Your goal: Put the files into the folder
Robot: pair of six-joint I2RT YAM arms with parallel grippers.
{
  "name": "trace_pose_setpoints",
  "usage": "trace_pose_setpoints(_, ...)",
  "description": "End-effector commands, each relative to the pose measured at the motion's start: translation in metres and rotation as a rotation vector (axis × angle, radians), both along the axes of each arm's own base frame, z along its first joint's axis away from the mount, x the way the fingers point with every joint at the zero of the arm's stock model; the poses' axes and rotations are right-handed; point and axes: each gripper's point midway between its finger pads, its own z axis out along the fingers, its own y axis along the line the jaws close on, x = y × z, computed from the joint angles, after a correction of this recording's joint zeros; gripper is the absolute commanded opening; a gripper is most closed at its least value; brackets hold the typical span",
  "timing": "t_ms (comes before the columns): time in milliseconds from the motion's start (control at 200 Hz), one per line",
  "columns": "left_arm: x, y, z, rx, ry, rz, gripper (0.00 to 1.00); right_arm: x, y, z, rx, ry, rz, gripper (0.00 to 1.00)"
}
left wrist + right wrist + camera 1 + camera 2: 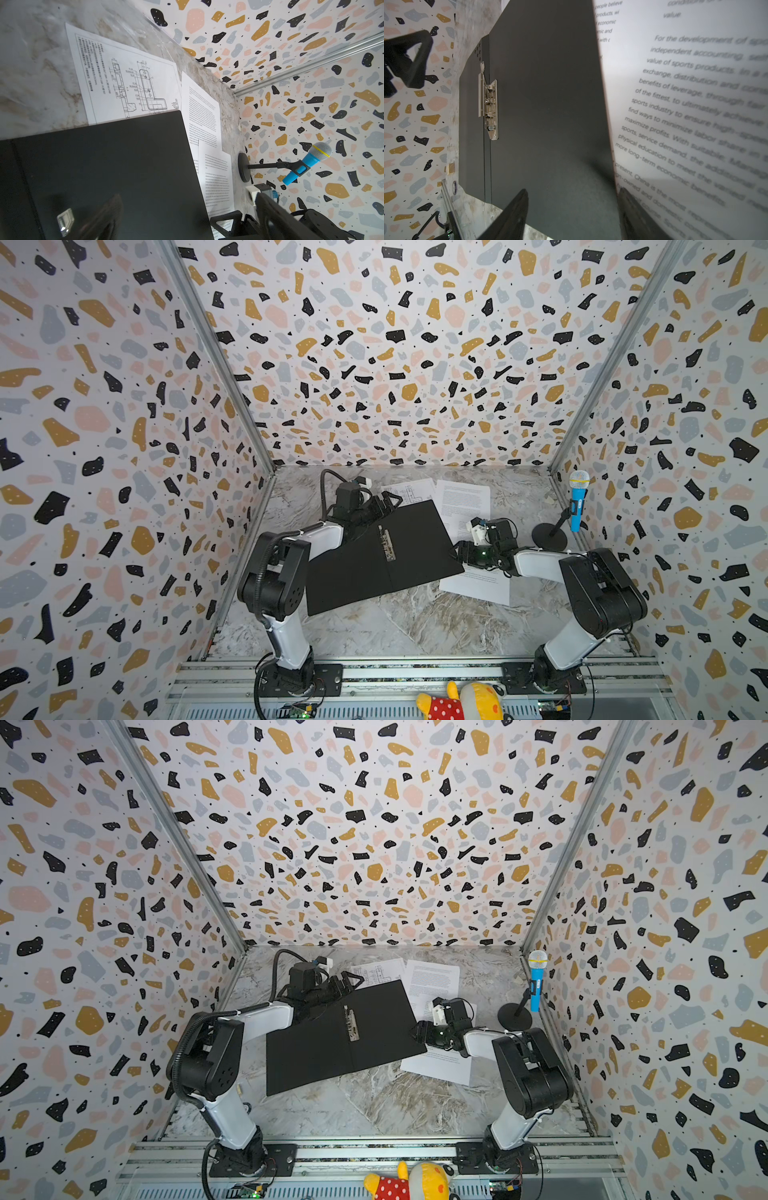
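**Folder (pixel 415 539) open, nothing filed yet**

The folder lies flat, black inside up and bare, so by the look of it the whole job is still to do. All three sheets are outside it:

- the drawing sheet (pixel 409 489) pokes out from under its 12 o'clock edge
- a text sheet (pixel 463 499) lies at 1 o'clock
- a second text sheet (pixel 478 585) lies at 4 o'clock

The right gripper (pixel 457 551) sits at the 3 o'clock edge, jaws apart, pinching nothing. The left gripper (pixel 384 502) hangs wide open at 11 o'clock. The clip (pixel 386 543) holds no paper.
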Motion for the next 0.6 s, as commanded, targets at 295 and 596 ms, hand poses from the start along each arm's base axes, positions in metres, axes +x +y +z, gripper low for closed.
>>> trace_pose_setpoints(295, -0.014, 0.005, 0.007, 0.054, -0.032, -0.021, 1.00, -0.028, 0.039, 0.011, 0.057, 0.013, 0.143, 0.65)
trace_pose_setpoints(596, -0.032, -0.046, 0.013, 0.126, -0.055, -0.117, 1.00, -0.009, 0.008, 0.037, -0.028, -0.078, 0.016, 0.72)
